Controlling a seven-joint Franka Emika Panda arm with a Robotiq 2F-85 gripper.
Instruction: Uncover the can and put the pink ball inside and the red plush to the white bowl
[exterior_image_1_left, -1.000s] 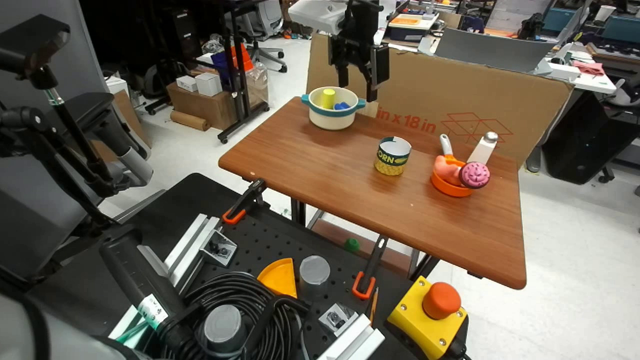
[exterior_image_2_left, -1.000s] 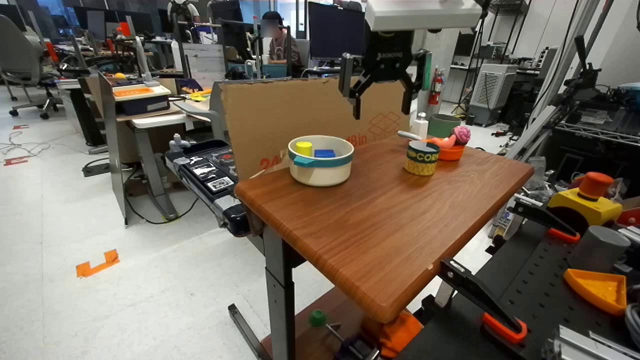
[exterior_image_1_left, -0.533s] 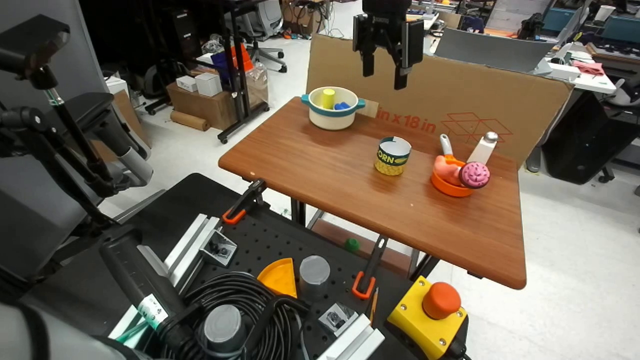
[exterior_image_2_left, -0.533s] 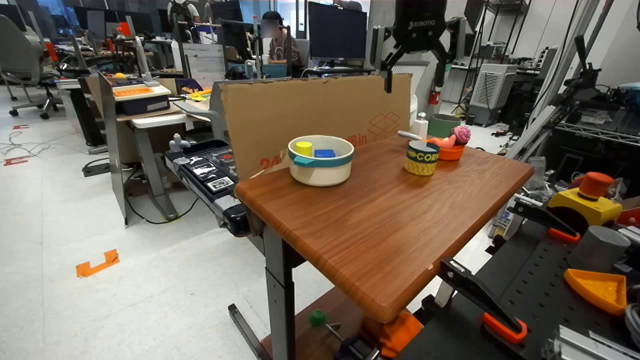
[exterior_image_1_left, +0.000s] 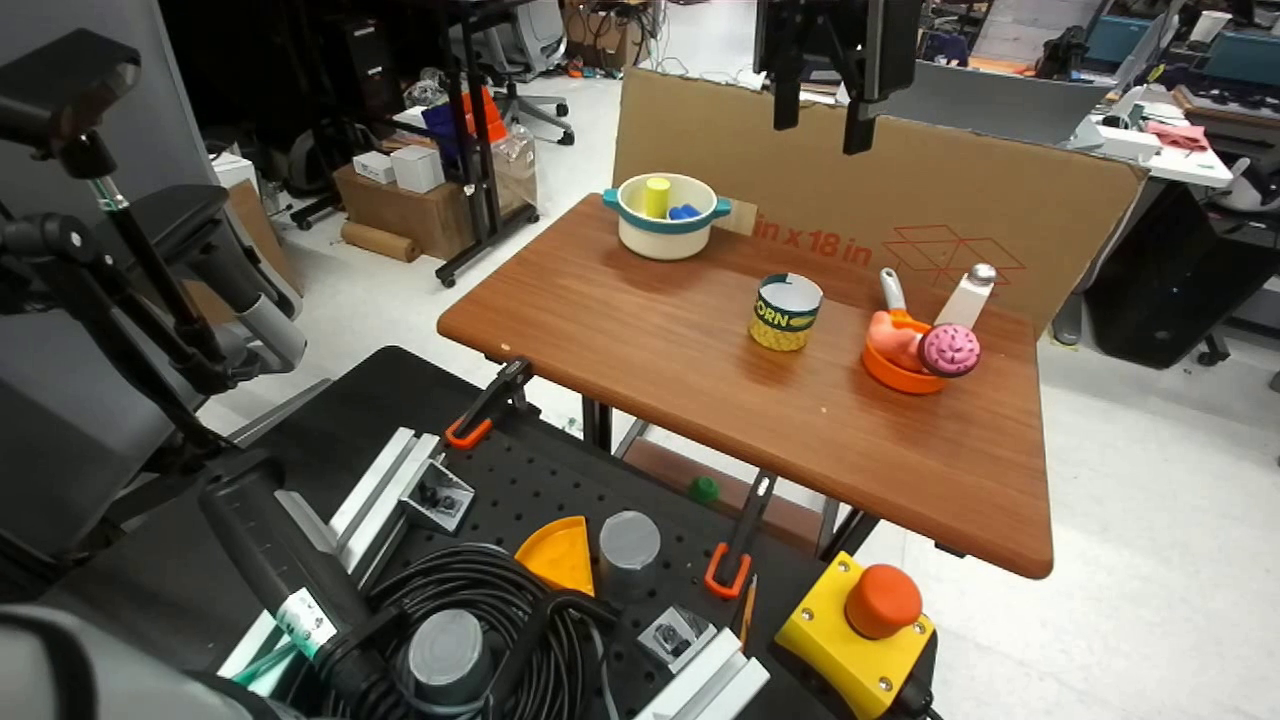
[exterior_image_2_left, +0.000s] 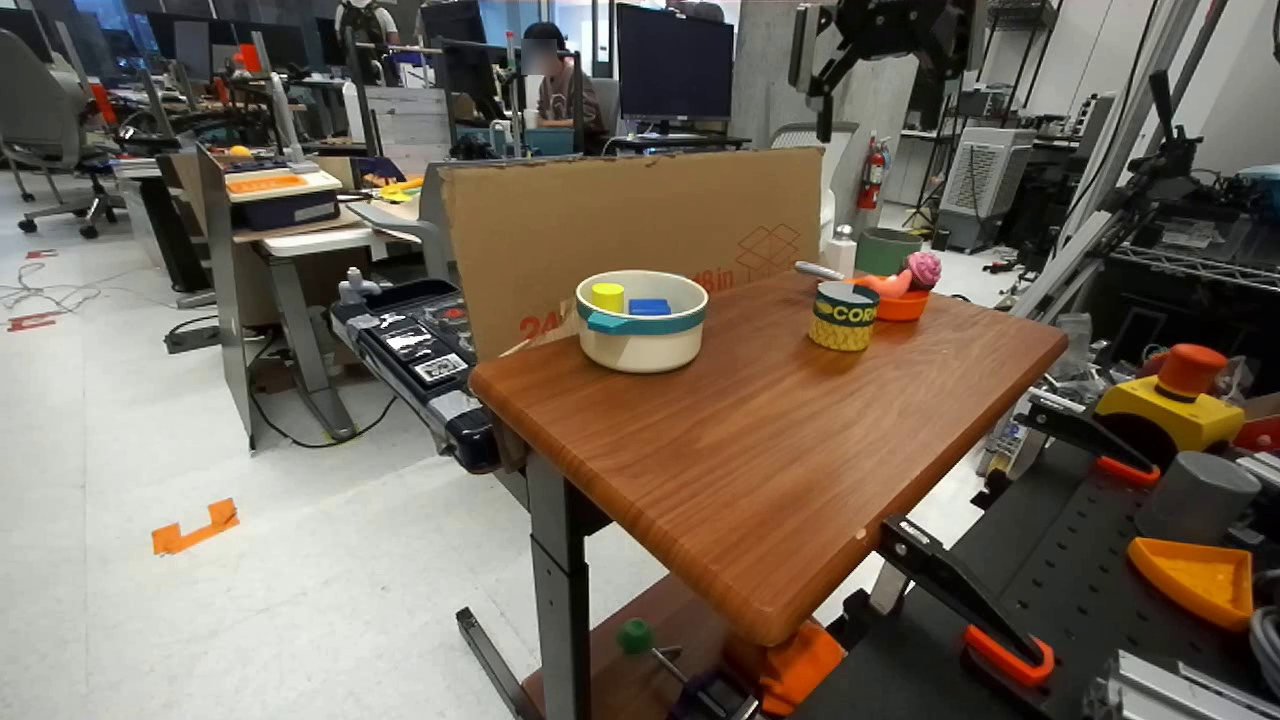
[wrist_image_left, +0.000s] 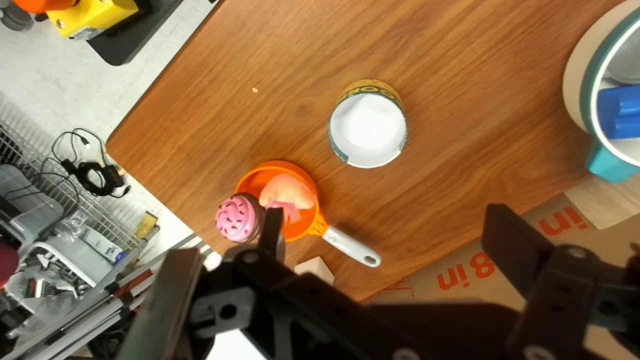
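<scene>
The can (exterior_image_1_left: 785, 320), a yellow tin with a dark band, stands upright on the table. White shows within its rim in the wrist view; I cannot tell whether that is a cover or the inside. A speckled pink thing on a brown base, best matching the pink ball (wrist_image_left: 235, 219), rests at the orange pan's edge. A salmon-coloured thing, taken as the red plush (wrist_image_left: 287, 190), lies in that pan. The white bowl (exterior_image_1_left: 665, 245) has a teal rim and holds yellow and blue pieces. High above the table, my gripper (wrist_image_left: 385, 215) is open, nothing between its fingers.
The orange pan (exterior_image_1_left: 900, 380) points its white handle (wrist_image_left: 350, 245) towards the back edge. Beside it is a white shaker (exterior_image_1_left: 965, 300). An upright cardboard sheet (exterior_image_1_left: 960, 210) lines the table's back. A black clamp (exterior_image_1_left: 740, 540) grips the front edge.
My gripper has moved to the right and upward in both exterior views, away from above the white bowl. Its jaws have stayed open. The things on the table have not moved.
</scene>
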